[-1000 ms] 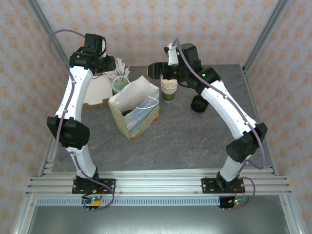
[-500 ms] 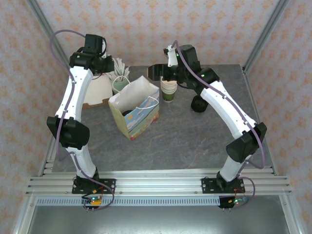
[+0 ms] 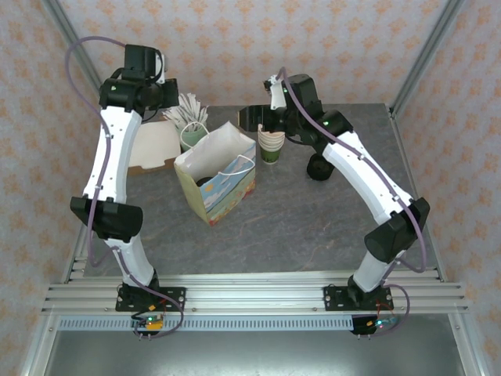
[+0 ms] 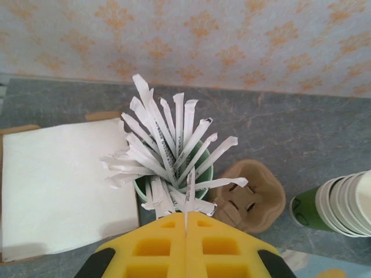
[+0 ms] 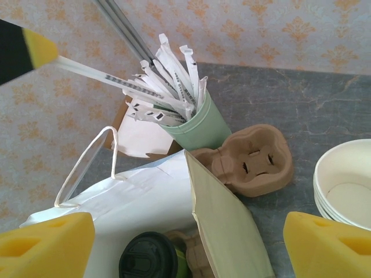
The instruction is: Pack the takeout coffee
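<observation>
The right gripper point(image 5: 186, 243) stands wide open and holds nothing, positioned over the open mouth of the paper bag point(image 5: 139, 197). The takeout coffee point(image 5: 148, 256) sits upright inside that bag, below the spread fingers, black lid up. The left gripper point(image 4: 186, 225) is closed on one wrapped straw point(image 4: 189, 194), whose lower end lies among the straws in the green cup point(image 5: 194, 130) behind the bag.

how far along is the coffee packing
Done: the lidded takeout coffee sits inside the paper bag. In hand: the left fingers are shut on a wrapped straw reaching up from the green straw cup. Left: probably dropping that straw into the bag; the right fingers are open over it.
</observation>
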You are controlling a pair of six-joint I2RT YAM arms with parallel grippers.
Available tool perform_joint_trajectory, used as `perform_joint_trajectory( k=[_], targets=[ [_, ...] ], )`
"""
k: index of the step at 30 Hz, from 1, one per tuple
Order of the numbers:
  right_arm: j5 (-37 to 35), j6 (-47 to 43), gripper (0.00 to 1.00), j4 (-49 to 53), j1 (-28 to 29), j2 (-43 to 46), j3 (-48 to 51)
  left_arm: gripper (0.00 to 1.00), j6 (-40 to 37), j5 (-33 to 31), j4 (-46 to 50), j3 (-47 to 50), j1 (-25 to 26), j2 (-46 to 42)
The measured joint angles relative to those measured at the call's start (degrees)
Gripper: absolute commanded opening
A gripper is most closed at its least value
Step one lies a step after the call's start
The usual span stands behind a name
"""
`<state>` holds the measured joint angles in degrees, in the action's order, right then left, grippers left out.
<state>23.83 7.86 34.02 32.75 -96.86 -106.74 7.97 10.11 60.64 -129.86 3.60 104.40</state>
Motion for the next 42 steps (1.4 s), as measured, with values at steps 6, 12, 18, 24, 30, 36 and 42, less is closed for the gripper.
perform_joint_trajectory(
  k=[6,12,18,24,30,36,42],
  targets=[
    [-2.6,-0.9,0.86,0.1,0.0,3.1,0.9,0.00,-0.6,1.3,0.4,-0.3,0.2,-11.5],
    [-6.8,-2.4,0.86,0.3,0.0,6.3,2.6,0.00,-0.6,7.7,-0.7,1.5,4.3,-24.8],
    [-10.0,-3.5,0.86,0.6,-1.0,8.5,5.1,0.00,-0.6,12.9,-0.2,9.9,8.0,-31.1],
    [-10.8,-3.4,0.86,0.6,-3.7,10.7,8.2,0.00,-1.6,13.5,1.8,20.6,9.1,-31.0],
    [-10.8,-3.4,0.86,0.5,-4.0,10.8,10.5,0.08,-1.7,14.6,1.4,25.1,10.8,-26.4],
    [-10.8,-3.2,0.87,0.6,-4.0,10.8,12.2,0.29,-2.3,14.7,0.8,25.3,12.1,-18.6],
    [-10.7,-3.1,0.87,0.6,-4.0,10.9,12.7,0.46,-3.1,15.0,0.7,24.7,12.1,-14.4]
  ],
)
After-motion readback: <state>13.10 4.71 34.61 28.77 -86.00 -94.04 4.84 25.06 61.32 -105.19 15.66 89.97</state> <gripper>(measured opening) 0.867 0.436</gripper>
